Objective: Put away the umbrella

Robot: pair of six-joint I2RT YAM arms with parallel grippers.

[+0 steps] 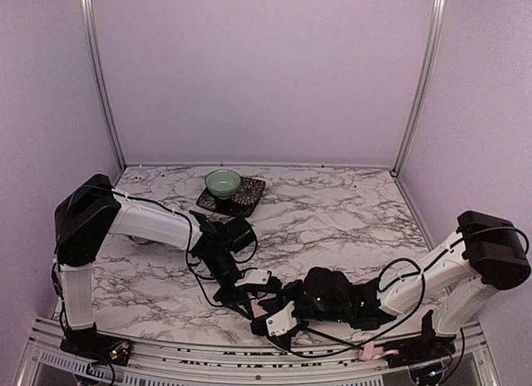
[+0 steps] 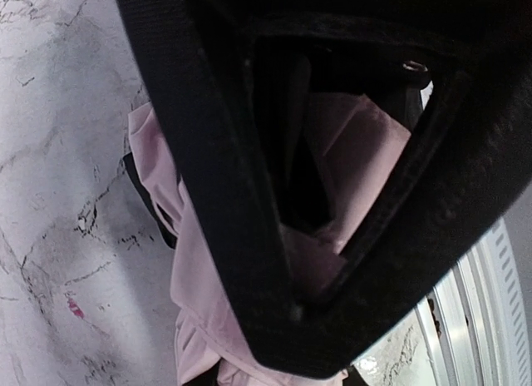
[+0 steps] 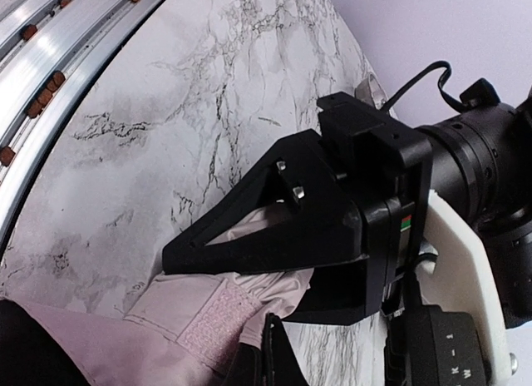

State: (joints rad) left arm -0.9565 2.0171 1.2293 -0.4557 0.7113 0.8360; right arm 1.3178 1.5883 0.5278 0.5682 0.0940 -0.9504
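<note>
While both arms reached into the lower centre of the top view, the umbrella (image 1: pixel 257 306) lay collapsed on the marble desk (image 1: pixel 332 211), close to the metal rail (image 1: pixel 208 353) along the bottom of the frame. Only small patches of its pale pink fabric showed between the two tools. The left gripper (image 1: pixel 243 303) came in from the left and the right gripper (image 1: pixel 270 316) from the right, their tips just beside each other over the fabric. In the left wrist view the black fingers (image 2: pixel 216 195) converged toward the lower centre of the frame, drawn in on bunched pink fabric (image 2: pixel 204 286) with dark lining at its left edge; noted as pinching the umbrella. In the right wrist view the left gripper (image 3: pixel 179 257) sat mid-frame with its tip down on the fabric (image 3: pixel 166 319), which filled the lower left. A pink hook-and-loop tab (image 3: pixel 212 324) lay flat just below that tip. The right gripper's own fingers were not clearly seen there; its jaws were pressed fully together, and I could not tell whether any fabric was caught in them. In the upper centre of the top view, well apart from the umbrella, a pale green bowl (image 1: pixel 223 183) stood on a dark mat (image 1: pixel 249 199).
</note>
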